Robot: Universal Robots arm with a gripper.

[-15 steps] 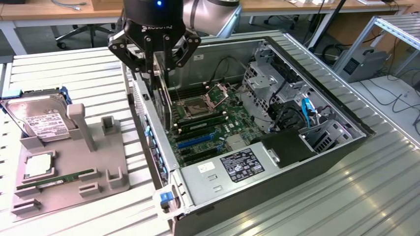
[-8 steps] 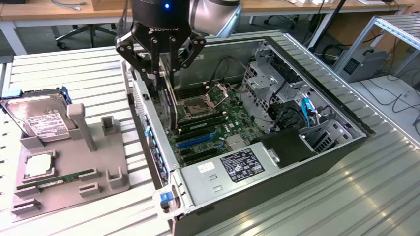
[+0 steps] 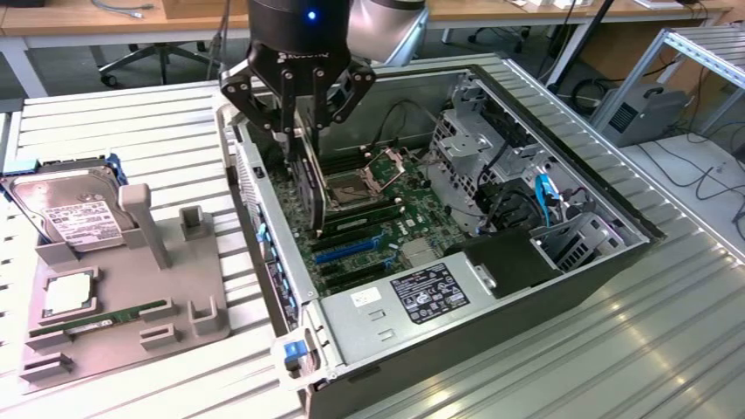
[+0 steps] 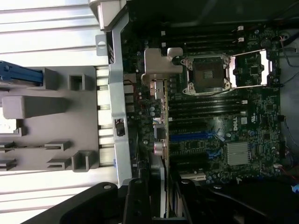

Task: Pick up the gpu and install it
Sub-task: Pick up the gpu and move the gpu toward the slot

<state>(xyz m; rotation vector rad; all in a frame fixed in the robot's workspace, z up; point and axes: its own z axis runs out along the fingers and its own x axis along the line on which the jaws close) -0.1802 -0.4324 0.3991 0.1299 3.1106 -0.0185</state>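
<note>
A slatted aluminium table (image 3: 605, 349) carries two things side by side: a grey moulded parts holder (image 3: 134, 284) toward the exterior view's left and, just beside it, an open desktop computer case (image 3: 489, 349) lying on its side, interior facing up.

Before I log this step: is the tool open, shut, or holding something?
The tool is shut on the gpu, held on edge inside the computer case.

You're working on a ribbed silver metal tabletop (image 3: 128, 131). Behind it stand light wooden desks (image 3: 70, 16) and a black wheeled office chair (image 3: 149, 54) on grey floor (image 3: 64, 68), with a silver aluminium-profile frame (image 3: 638, 74) at the exterior view's right.
</note>
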